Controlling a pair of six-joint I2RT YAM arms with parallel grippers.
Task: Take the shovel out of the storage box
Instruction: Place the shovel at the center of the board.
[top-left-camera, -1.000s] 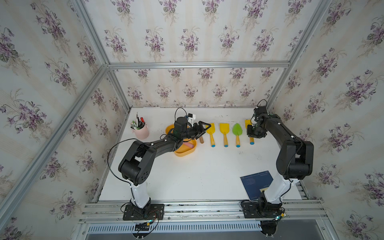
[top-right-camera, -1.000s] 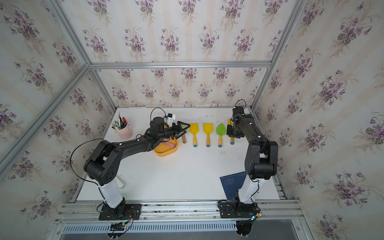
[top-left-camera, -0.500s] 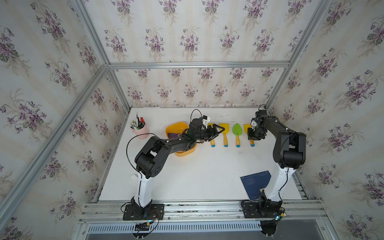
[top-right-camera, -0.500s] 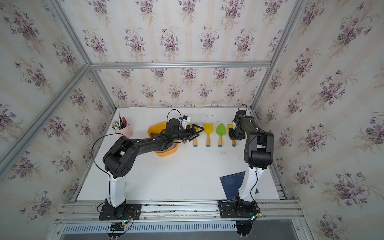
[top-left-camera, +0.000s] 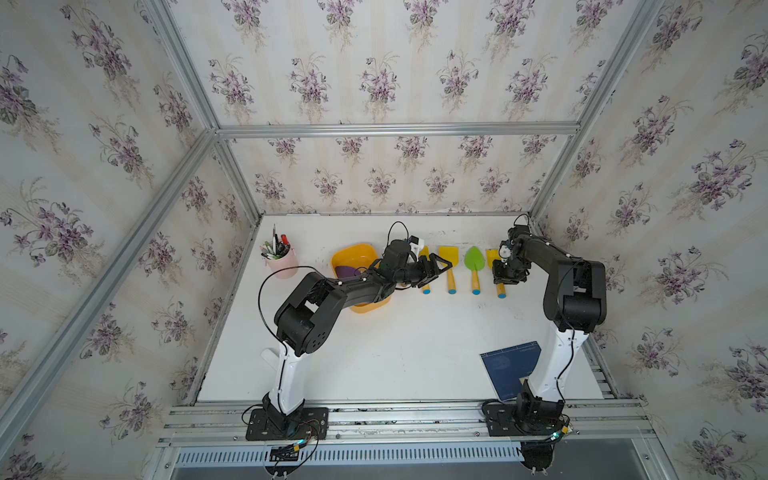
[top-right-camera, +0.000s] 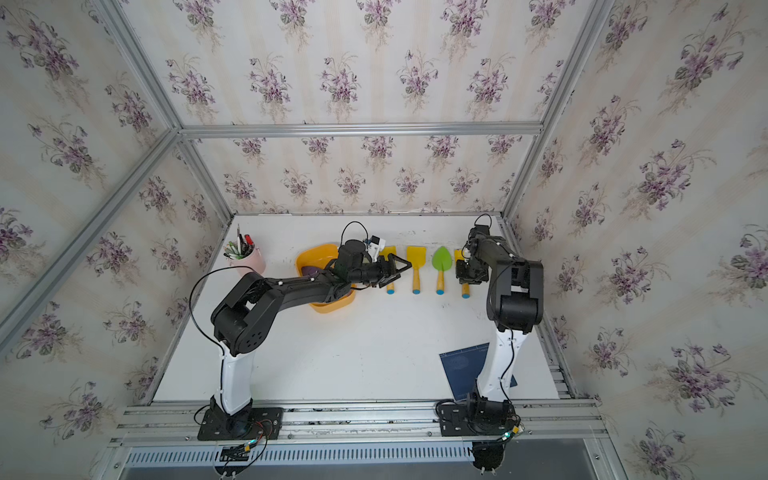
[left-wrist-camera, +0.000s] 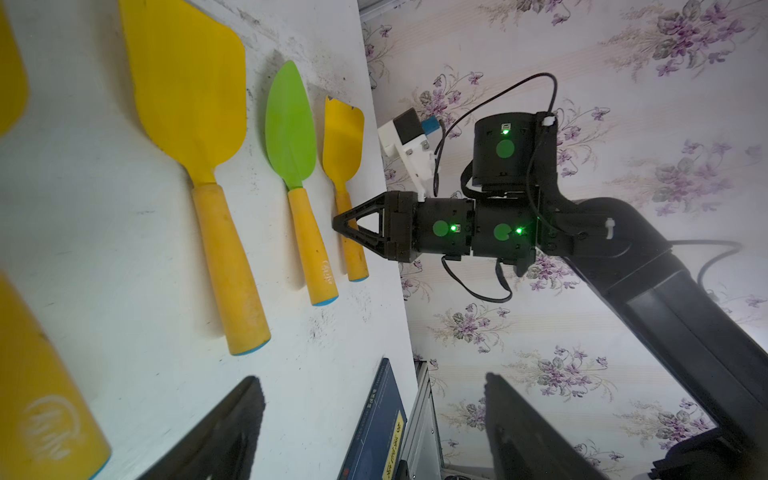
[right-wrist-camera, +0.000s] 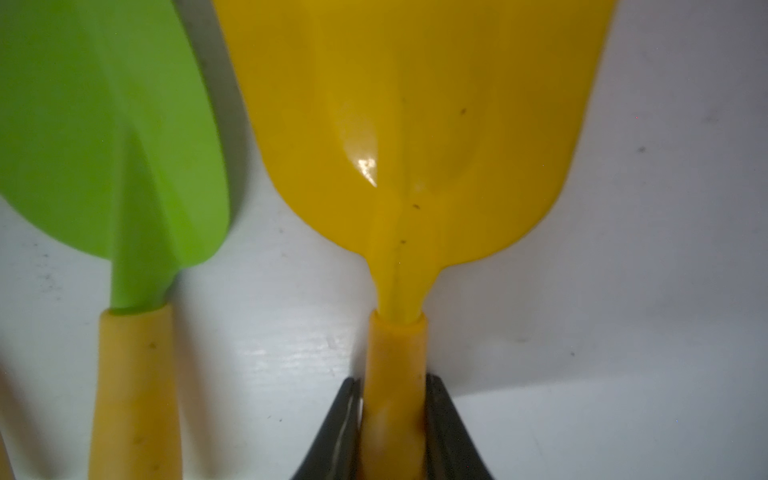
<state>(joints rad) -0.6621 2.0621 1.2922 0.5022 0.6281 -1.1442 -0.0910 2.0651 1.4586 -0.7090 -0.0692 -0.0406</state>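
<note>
The yellow-orange storage box (top-left-camera: 358, 254) (top-right-camera: 316, 254) stands left of centre; a purple piece (top-left-camera: 345, 272) shows inside it, largely hidden by my left arm. Right of the box, several shovels lie in a row on the table: two yellow (top-left-camera: 449, 255) (left-wrist-camera: 187, 83), one green (top-left-camera: 474, 258) (left-wrist-camera: 291, 124), then another yellow shovel (top-left-camera: 493, 257) (right-wrist-camera: 415, 124). My left gripper (top-left-camera: 438, 270) (top-right-camera: 399, 270) (left-wrist-camera: 374, 419) hangs open over the leftmost shovel's handle (left-wrist-camera: 37, 395), with nothing between its fingers. My right gripper (top-left-camera: 505, 276) (top-right-camera: 467, 276) (right-wrist-camera: 392, 415) is shut on the rightmost yellow shovel's handle.
A pink pen cup (top-left-camera: 281, 262) (top-right-camera: 250, 261) stands at the back left. A dark blue book (top-left-camera: 509, 365) (top-right-camera: 457, 370) (left-wrist-camera: 378, 424) lies at the front right, beside the right arm's base. Flowered walls close in the table.
My left gripper has swung right, from above the storage box to above the leftmost shovel in the row, staying open. The right gripper has stayed shut on its shovel while its elbow shifted.
</note>
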